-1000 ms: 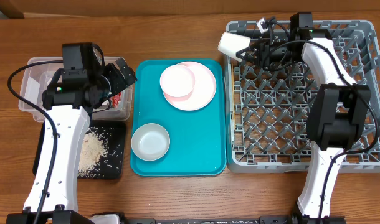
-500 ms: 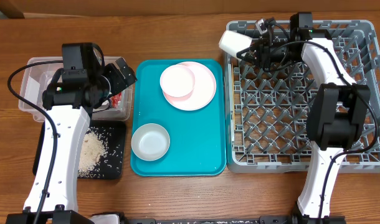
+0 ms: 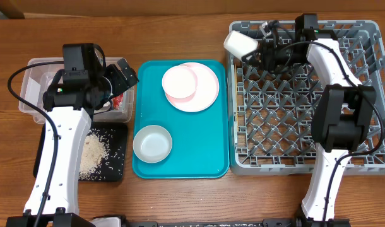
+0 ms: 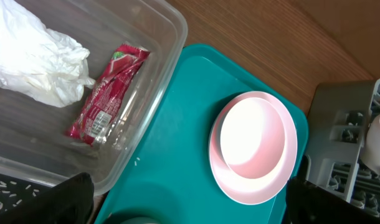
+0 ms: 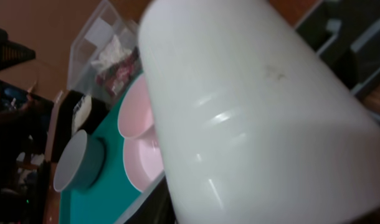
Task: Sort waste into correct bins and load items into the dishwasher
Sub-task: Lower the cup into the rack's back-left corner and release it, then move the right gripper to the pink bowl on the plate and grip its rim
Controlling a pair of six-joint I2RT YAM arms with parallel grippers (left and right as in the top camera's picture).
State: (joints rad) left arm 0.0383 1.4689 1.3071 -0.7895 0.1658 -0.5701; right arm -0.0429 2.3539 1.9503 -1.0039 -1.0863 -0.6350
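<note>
My right gripper (image 3: 254, 49) is starting to open on the white cup (image 3: 238, 43), which is tilted over the back left corner of the grey dish rack (image 3: 306, 151); the cup (image 5: 252, 118) fills the right wrist view. My left gripper (image 3: 125, 74) is open and empty above the clear tub (image 3: 29, 94), which holds the white tissue (image 4: 34, 62) and the red wrapper (image 4: 106, 93). The small white bowl (image 3: 179, 82) sits on the pink plate (image 3: 205, 94). The grey-white bowl (image 3: 153, 144) is on the teal tray. Rice scraps (image 3: 93, 154) lie on the black tray (image 3: 117, 170).
The large teal serving tray (image 3: 208, 157) lies between the tub and the rack. The rack's upright pegs stand under the right arm. Bare wooden table shows along the front edge.
My right gripper has kept the white cup roughly in place over the rack's corner. The left arm has not moved.
</note>
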